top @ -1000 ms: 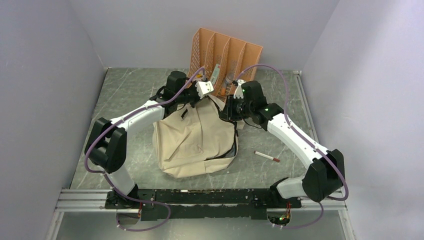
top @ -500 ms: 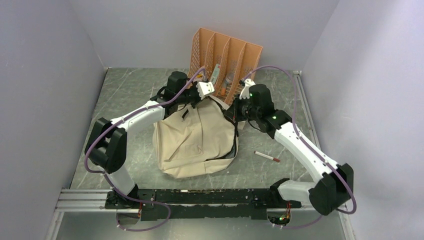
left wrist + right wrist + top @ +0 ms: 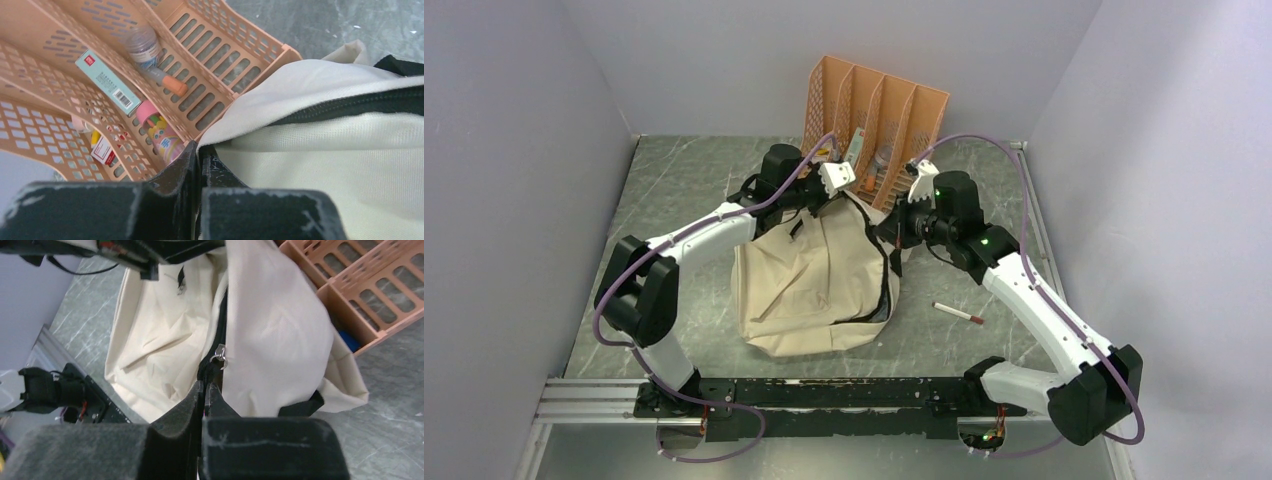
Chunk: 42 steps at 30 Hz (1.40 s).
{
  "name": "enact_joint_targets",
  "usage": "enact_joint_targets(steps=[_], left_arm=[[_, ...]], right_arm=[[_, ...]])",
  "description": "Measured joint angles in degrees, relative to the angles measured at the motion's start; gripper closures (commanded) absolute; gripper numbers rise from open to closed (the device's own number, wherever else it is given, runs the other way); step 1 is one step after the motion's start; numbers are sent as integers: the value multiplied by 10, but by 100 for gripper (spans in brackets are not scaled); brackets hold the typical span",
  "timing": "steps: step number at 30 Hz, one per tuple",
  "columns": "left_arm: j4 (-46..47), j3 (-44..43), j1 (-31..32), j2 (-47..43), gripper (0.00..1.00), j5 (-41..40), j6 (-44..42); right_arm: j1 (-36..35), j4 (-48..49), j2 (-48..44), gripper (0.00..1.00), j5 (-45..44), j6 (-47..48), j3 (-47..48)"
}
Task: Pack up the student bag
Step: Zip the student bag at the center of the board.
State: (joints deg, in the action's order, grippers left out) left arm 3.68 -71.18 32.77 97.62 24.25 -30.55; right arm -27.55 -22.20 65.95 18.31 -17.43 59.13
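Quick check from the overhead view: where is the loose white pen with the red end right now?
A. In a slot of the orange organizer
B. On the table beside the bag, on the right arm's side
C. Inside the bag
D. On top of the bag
B: the pen lies flat on the table, apart from the student bag, on the right arm's side.

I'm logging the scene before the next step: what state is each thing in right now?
student bag: lying on the table, top end lifted, side zipper partly open.
left tool: shut, pinching the bag's cream top edge.
right tool: shut on the bag's dark zipper edge, below the zipper pull.
orange file organizer: upright, small items inside.
pen: lying flat, right of the bag, untouched.
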Motion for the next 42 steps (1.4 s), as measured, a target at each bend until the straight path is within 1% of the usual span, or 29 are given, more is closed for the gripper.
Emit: enact_joint_targets(steps=[3,7,14,19,22,26,28,29,31,32,33,34,35,38,40,42], left_arm=[[0,-5,-1,7,95,-22,18],[0,-17,-7,29,95,-46,46],[-2,-27,-15,47,95,-73,75],[-7,-34,-39,52,95,-104,86],[-12,-34,-52,52,95,-108,96],[-15,-34,-52,52,95,-107,105],[-15,-34,-52,52,83,-106,109],[-15,-34,-52,52,75,-105,111],[-10,-31,-54,46,54,-106,110],[-6,-27,-58,40,31,-103,105],[5,-15,-64,28,19,-97,100],[15,-1,-71,15,16,-88,90],[31,20,-79,-6,15,-68,84],[66,78,-98,-80,15,16,48],[82,98,-96,-120,15,73,21],[79,94,-78,-142,16,122,-22]], right_arm=[[2,-8,-2,100,27,0,-5],[3,-12,-17,100,54,-8,-35],[6,-18,-58,100,69,-29,-78],[5,-40,-90,100,86,-42,-116],[5,-42,-103,100,85,-47,-138],[6,-31,-119,100,83,-57,-163],[6,-28,-124,100,81,-62,-169],[6,-27,-126,100,79,-64,-169],[6,-31,-135,100,73,-68,-169],[5,-36,-141,100,68,-69,-169],[5,-40,-146,100,64,-70,-168],[5,-45,-151,100,57,-71,-165],[5,-49,-154,100,52,-71,-160],[4,-48,-156,100,41,-72,-146],[4,-46,-152,100,39,-72,-142],[4,-42,-144,100,40,-73,-141]])
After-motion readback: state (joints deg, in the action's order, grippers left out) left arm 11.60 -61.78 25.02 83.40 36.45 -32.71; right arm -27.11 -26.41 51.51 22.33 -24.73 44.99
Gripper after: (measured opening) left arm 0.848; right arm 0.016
